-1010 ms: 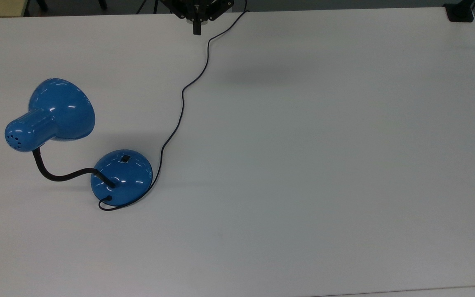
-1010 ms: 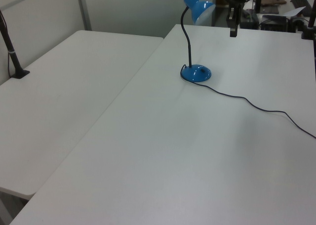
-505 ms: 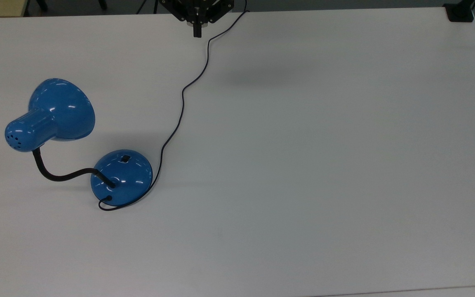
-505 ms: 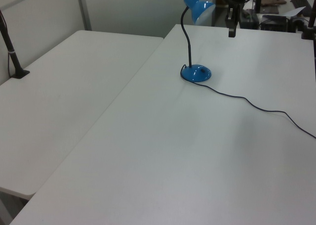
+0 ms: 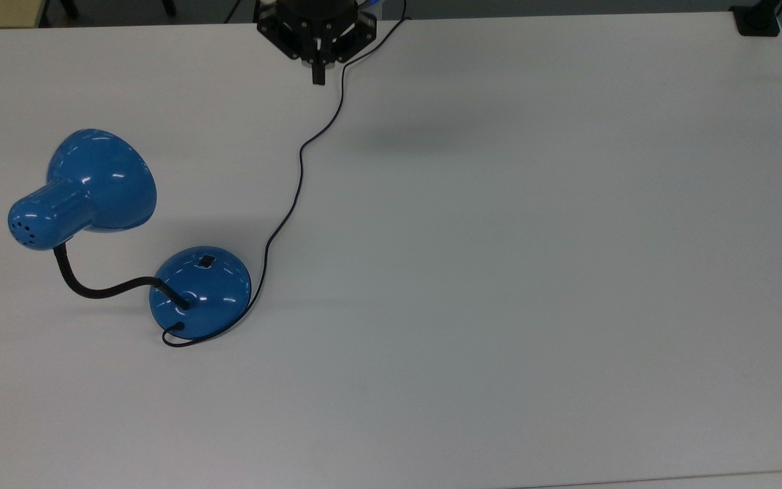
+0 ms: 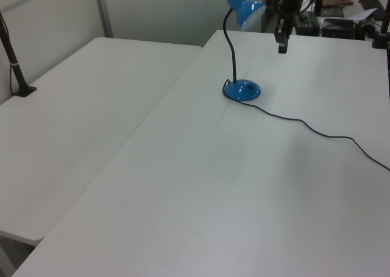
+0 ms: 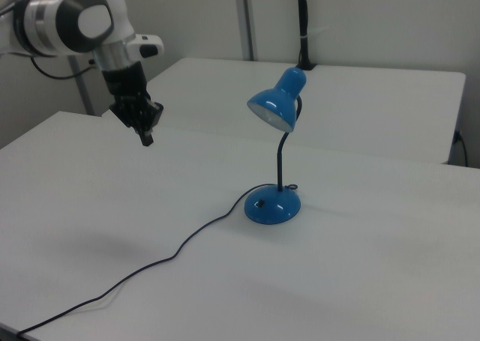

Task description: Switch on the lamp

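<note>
White tabletop (image 5: 499,272), blue lamp (image 5: 199,292) standing unlit toward the top view's left.

Approach looks to be the step in hand: the gripper (image 5: 318,76) hangs above the table's far edge, well apart from the lamp, fingers pressed together and holding nothing. Next it should travel to the domed base and press the small black switch (image 5: 207,261) there, keeping off the cord (image 5: 299,170).

One lamp (image 5: 199,292), one end effector (image 5: 318,77), two tables (image 6: 201,185).
</note>
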`<control>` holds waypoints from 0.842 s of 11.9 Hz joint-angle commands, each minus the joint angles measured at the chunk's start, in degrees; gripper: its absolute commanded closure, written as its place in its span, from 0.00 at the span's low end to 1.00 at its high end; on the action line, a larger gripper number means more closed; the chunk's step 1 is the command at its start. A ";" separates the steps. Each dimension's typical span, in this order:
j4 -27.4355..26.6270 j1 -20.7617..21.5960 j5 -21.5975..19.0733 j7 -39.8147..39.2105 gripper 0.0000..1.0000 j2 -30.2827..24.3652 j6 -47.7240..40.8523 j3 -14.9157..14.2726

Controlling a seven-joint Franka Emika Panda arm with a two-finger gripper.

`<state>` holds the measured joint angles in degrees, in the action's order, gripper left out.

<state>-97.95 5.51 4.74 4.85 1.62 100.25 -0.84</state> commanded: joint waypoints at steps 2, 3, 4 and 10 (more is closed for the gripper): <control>-8.64 -1.73 0.35 -0.72 1.00 -1.62 9.32 -0.21; -9.88 -2.34 0.35 -0.37 1.00 -1.62 11.17 -0.21; -11.37 -3.13 0.35 -0.28 1.00 -1.44 12.84 -0.13; -14.46 -7.17 0.35 4.46 1.00 5.23 31.38 -0.21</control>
<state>-111.64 0.12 4.74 6.50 4.14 124.91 -0.92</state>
